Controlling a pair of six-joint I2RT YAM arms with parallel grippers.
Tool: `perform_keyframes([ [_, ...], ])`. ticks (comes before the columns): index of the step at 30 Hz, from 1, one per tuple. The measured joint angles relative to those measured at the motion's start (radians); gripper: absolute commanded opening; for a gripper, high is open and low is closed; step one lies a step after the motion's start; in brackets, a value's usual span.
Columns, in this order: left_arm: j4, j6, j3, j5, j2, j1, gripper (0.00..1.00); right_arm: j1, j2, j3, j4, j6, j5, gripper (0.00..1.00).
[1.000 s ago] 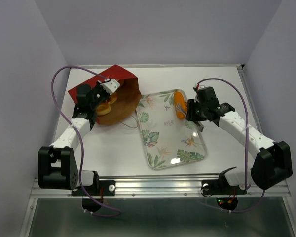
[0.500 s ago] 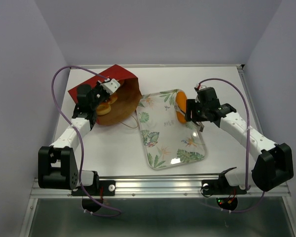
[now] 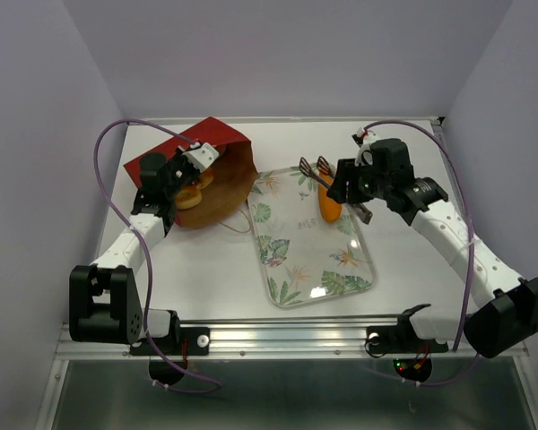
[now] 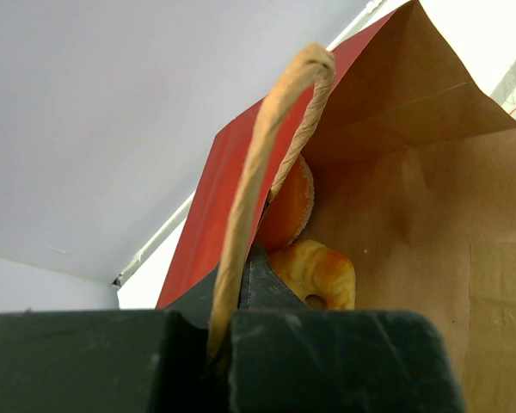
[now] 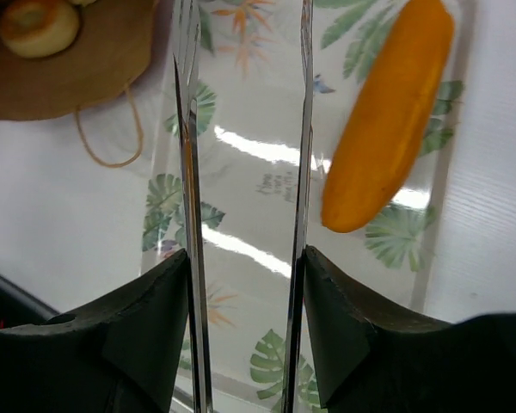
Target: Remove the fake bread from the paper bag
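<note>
L gripper (image 4: 226,320): clamped shut on the bag's twine handle (image 4: 267,146), pinching it low by the fingertips and holding the bag mouth up and open. Paper bag (image 3: 222,184) lies on its side at the far left of the tabletop (image 3: 206,260), red outside, brown inside, mouth facing the tray. Inside, right behind the handle, are 2 pastries: a round bun (image 4: 291,202) against the red wall and a lighter roll (image 4: 316,271) below it. There may be a 3rd tucked deeper, but the folds hide that part of the bag, so can't say.

R gripper (image 3: 313,167): holding metal tongs, their long thin arms parted w/ nothing between them. It hangs over the far end of the leaf-print tray (image 3: 291,278), tips pointing twd the bag. The long loaf (image 5: 387,120) lies flat on the tray just beside the tongs, off to their outer side and not touching them. Bag mouth is near, w/ a loose loop of the second handle (image 5: 107,142) on the tabletop between bag and tray.

Progress: early. 1 piece (the loaf) is out and resting on the tray; at least 2 are in the bag, not yet out. What's left, by my read: reach the tongs into the held-open mouth, take the nearest bun, carry it to the tray, repeat till the bag's empty. L side looks set to keep the mouth accessible for that.
</note>
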Motion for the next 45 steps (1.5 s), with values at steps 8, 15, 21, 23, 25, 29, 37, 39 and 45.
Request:
perform_keyframes([
  [8,-0.001,-0.015,0.0,-0.012,-0.001,-0.007,0.0,0.221,0.117,0.021,0.118,0.056,-0.209,0.59],
  [15,0.0,-0.088,0.0,-0.056,-0.002,-0.031,0.0,0.331,0.451,0.163,0.256,0.198,-0.243,0.59],
  [21,0.003,-0.125,0.0,-0.122,-0.002,-0.077,0.0,0.342,0.647,0.278,0.352,0.325,-0.244,0.6],
  [23,0.004,-0.132,0.0,-0.135,-0.002,-0.084,0.0,0.345,0.689,0.309,0.381,0.372,-0.243,0.61],
  [25,0.004,-0.137,-0.001,-0.142,-0.002,-0.087,0.0,0.349,0.715,0.329,0.398,0.403,-0.242,0.61],
  [29,0.011,-0.149,-0.001,-0.151,-0.002,-0.089,0.0,0.354,0.762,0.372,0.43,0.462,-0.238,0.63],
  [37,0.016,-0.164,-0.003,-0.164,-0.003,-0.096,0.0,0.371,0.827,0.409,0.434,0.53,-0.219,0.65],
  [39,0.018,-0.168,-0.003,-0.169,-0.003,-0.097,0.0,0.38,0.829,0.409,0.426,0.54,-0.203,0.66],
  [45,0.027,-0.182,-0.023,-0.183,-0.023,-0.104,0.0,0.402,0.835,0.411,0.43,0.568,-0.187,0.66],
])
